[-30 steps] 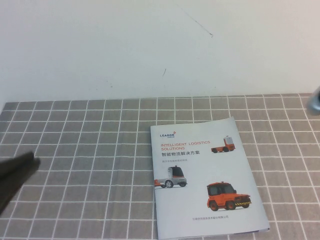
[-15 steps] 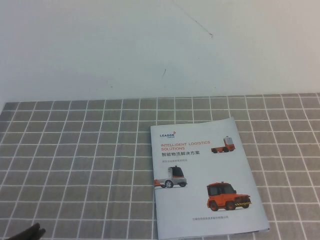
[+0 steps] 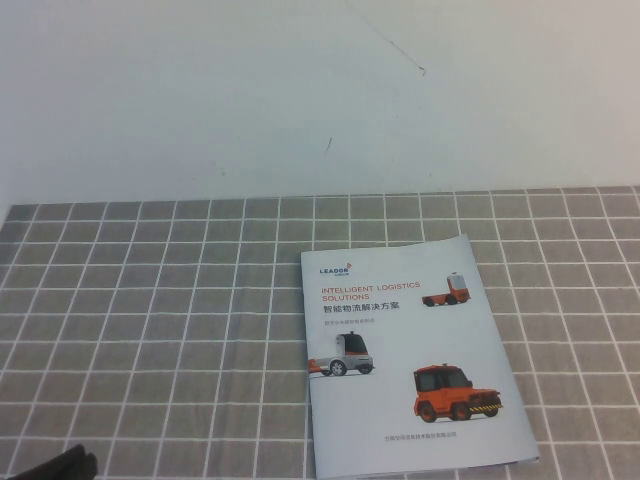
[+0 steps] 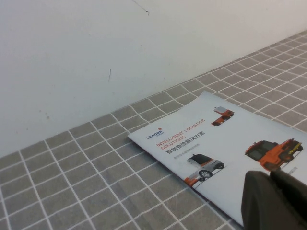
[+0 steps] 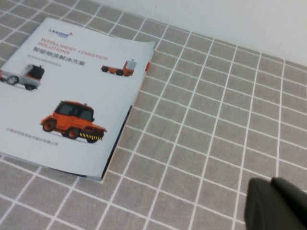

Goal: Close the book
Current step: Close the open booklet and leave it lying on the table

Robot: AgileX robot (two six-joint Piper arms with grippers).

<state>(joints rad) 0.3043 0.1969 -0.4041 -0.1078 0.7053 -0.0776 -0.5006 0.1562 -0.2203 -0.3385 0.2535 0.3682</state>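
Note:
The book point(image 3: 410, 350) lies closed and flat on the grey checked cloth, front cover up, with orange and silver vehicles printed on it. It also shows in the left wrist view point(image 4: 216, 143) and the right wrist view point(image 5: 62, 96). My left gripper point(image 3: 55, 466) only peeks in at the bottom left corner of the high view, well away from the book; in its wrist view the left gripper point(image 4: 269, 173) is shut and holds nothing. My right gripper point(image 5: 271, 182) is outside the high view; it hovers shut and empty over bare cloth beside the book.
The grey checked cloth point(image 3: 150, 320) covers the table up to a white wall point(image 3: 300, 90) at the back. Nothing else lies on the cloth around the book.
The left gripper has drawn back from the left middle of the high view to its bottom left corner. The right gripper, seen at the right edge a second ago, has left that view.

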